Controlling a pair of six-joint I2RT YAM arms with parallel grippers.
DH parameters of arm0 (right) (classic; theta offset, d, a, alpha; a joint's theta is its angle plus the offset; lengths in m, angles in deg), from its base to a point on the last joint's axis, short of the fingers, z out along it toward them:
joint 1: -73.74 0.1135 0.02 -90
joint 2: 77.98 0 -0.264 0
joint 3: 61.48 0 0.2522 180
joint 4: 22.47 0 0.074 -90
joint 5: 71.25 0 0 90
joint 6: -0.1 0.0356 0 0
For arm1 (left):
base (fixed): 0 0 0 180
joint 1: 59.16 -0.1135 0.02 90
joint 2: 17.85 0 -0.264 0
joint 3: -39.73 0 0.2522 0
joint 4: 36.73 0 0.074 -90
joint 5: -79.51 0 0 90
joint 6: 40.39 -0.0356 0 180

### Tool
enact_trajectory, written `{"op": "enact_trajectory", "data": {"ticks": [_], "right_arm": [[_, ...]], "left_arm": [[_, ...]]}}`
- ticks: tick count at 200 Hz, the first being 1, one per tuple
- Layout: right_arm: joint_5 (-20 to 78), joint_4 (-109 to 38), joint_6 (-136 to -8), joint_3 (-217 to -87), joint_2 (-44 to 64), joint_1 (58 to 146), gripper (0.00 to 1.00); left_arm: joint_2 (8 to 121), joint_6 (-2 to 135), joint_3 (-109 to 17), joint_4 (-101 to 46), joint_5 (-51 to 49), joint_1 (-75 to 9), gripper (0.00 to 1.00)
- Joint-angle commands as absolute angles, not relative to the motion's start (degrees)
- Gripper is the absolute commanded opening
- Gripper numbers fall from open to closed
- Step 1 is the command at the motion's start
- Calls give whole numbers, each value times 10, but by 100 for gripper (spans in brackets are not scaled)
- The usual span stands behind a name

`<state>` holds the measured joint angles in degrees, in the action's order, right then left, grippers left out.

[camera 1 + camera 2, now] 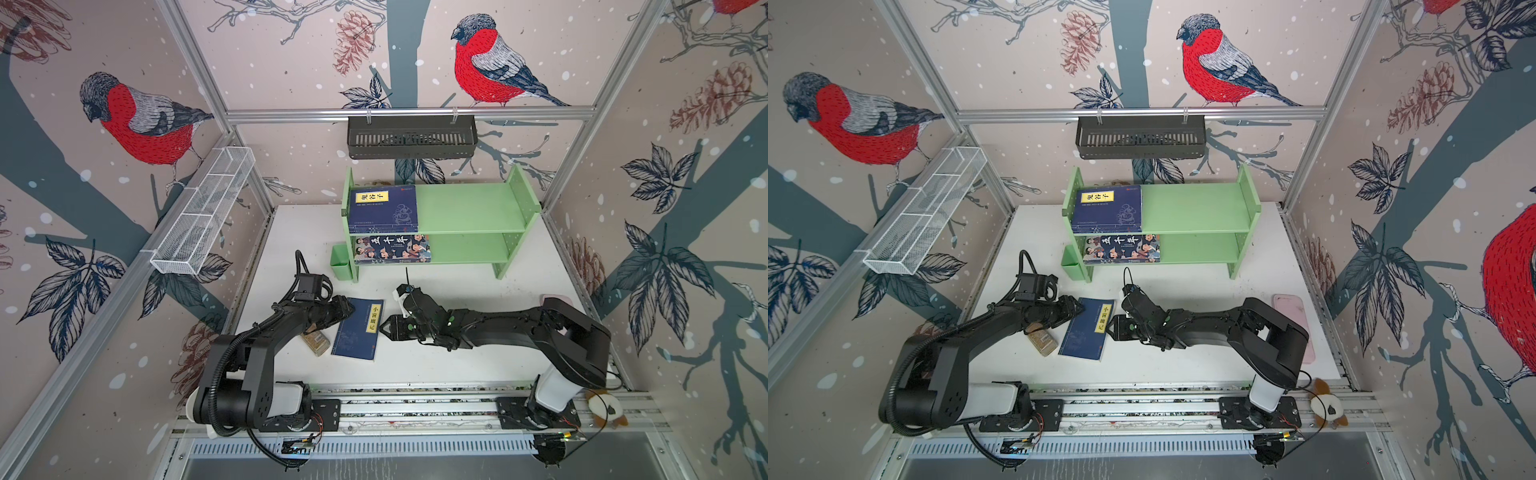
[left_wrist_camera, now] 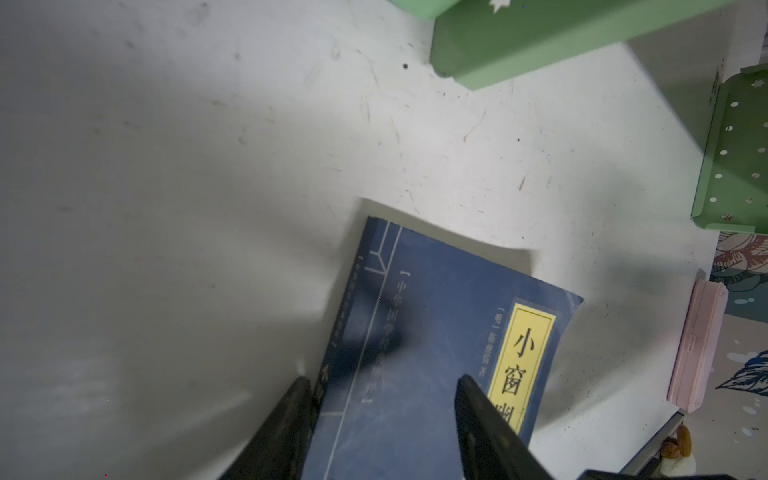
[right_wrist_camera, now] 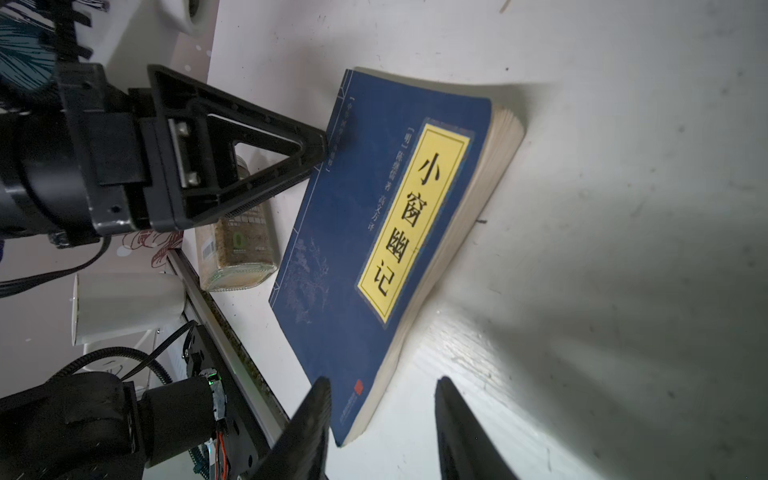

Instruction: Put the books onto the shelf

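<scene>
Lower centre, the left gripper (image 2: 382, 379), half-parted, straddles the spine of the thin navy-blue yellow-labelled paperback (image 2: 436, 316); the right gripper (image 3: 382, 380), likewise released, brackets its corner.

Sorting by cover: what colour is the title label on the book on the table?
Yellow label; clearest in the right wrist view.

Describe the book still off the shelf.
In front of the green shelf, on the white table, a navy paperback lies flat beside a jar lying on its side. Unlike the top-tier book and the cartoon-cover book below it, it alone is off the shelf.
</scene>
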<state>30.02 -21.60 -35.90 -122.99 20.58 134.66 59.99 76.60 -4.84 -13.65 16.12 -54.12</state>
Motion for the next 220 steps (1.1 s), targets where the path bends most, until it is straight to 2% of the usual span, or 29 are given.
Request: {"op": "enact_trajectory", "data": {"ticks": [1, 78, 114, 131, 145, 161, 176, 187, 220], "right_arm": [[298, -195, -341, -1242, 231, 1347, 42], [294, -202, -333, -1248, 261, 1332, 37], [292, -209, -345, -1248, 259, 1315, 30], [290, -219, -360, -1250, 257, 1301, 22], [289, -225, -373, -1249, 255, 1287, 21], [285, -242, -395, -1252, 249, 1272, 25], [286, -255, -415, -1249, 236, 1264, 36], [286, -264, -428, -1243, 220, 1259, 40], [325, -256, -446, -1202, 171, 1250, 47]], "left_arm": [[604, 765, -48, -141, 168, -540, 55], [611, 792, -27, -184, 229, -521, 54], [599, 818, -8, -212, 264, -517, 54], [593, 829, -2, -223, 278, -514, 54], [588, 840, 4, -233, 290, -513, 54], [583, 853, 12, -249, 306, -510, 54], [576, 859, 19, -255, 312, -506, 54], [571, 858, 22, -255, 310, -505, 54], [550, 850, 37, -250, 289, -505, 54]]}}
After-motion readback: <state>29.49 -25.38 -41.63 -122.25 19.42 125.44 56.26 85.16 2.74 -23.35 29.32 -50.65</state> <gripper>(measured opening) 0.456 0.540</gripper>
